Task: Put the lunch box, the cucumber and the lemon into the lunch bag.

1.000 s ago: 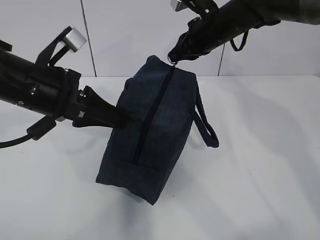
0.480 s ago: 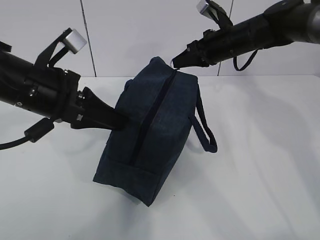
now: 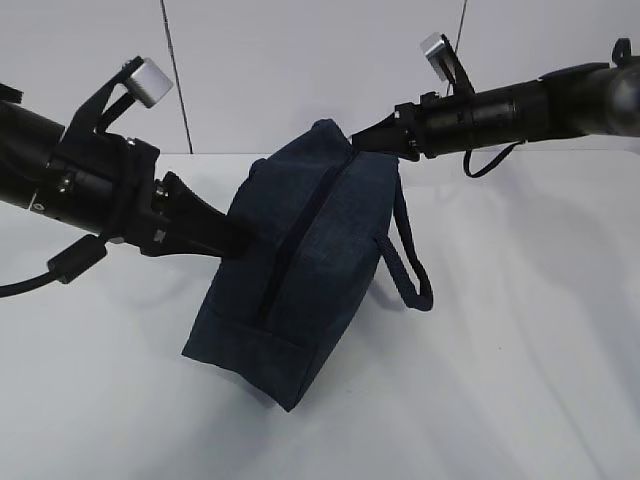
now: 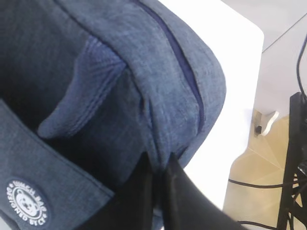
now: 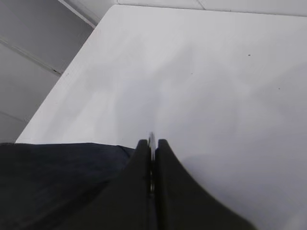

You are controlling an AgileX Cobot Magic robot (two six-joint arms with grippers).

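The dark navy lunch bag [image 3: 320, 250] lies tilted on the white table, its top zipper [image 3: 300, 235] shut along its length. My left gripper [image 3: 243, 236] is shut on a fold of the bag's fabric at its left side; the left wrist view shows the fingers [image 4: 178, 187] pinching cloth beside the zipper [image 4: 184, 72]. My right gripper [image 3: 362, 142] is at the bag's far top end, shut on the thin silver ring pull [image 5: 151, 139]. The lunch box, cucumber and lemon are out of view.
A looped handle [image 3: 405, 262] hangs off the bag's right side; another handle [image 4: 79, 93] and a round logo patch [image 4: 26, 203] show in the left wrist view. Bare white table [image 3: 520, 340] surrounds the bag. The table edge [image 4: 254, 72] has cables beyond it.
My right arm has swung down and levelled out, its tip staying at the bag's top end. The bag has sagged slightly down and left. My left gripper has kept its hold.
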